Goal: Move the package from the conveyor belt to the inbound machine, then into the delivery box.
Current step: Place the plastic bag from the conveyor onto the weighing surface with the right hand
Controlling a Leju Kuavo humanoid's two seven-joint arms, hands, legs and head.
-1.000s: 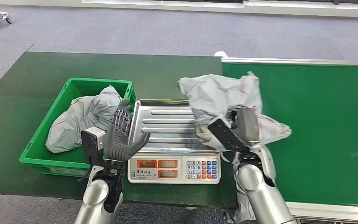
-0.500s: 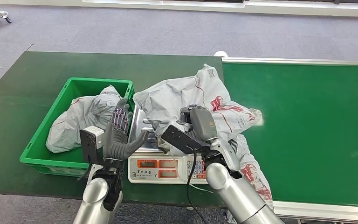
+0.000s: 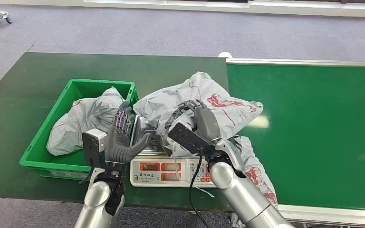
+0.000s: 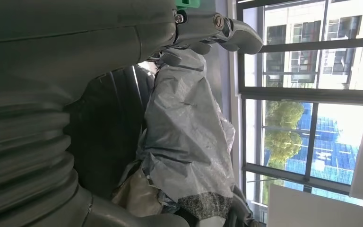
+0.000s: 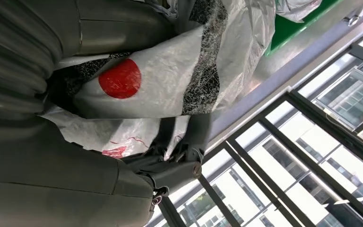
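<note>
So the right hand [image 3: 193,117] has its fingers [image 3: 184,105] curled around a bunch of the grey package [image 3: 204,102], a crinkly poly mailer with red print on it; the right wrist view backs that up, dark fingers [image 5: 196,135] wrapped over the plastic [image 5: 179,75] with a red dot printed on it. The package is draped over the weighing scale [image 3: 171,170], covering most of its metal tray [image 3: 145,140], and its far end spills toward the green conveyor belt [image 3: 313,123] on the right; a loose tail of it also hangs down off the front edge beside the right arm.

The left hand [image 3: 122,137] is up just beside the scale's left edge, palm turned toward the package, fingers [image 3: 122,119] straight and spread apart, thumb sticking out toward the tray; it holds nothing; whether the thumb actually touches the bag is hard to call from the head view; in the left wrist view the grey bag [image 4: 189,137] sits right in front of the palm.

Left of the scale is the green delivery box [image 3: 52,128] on the dark green desk [image 3: 24,80]; another grey package [image 3: 83,121] already lies in it.
</note>
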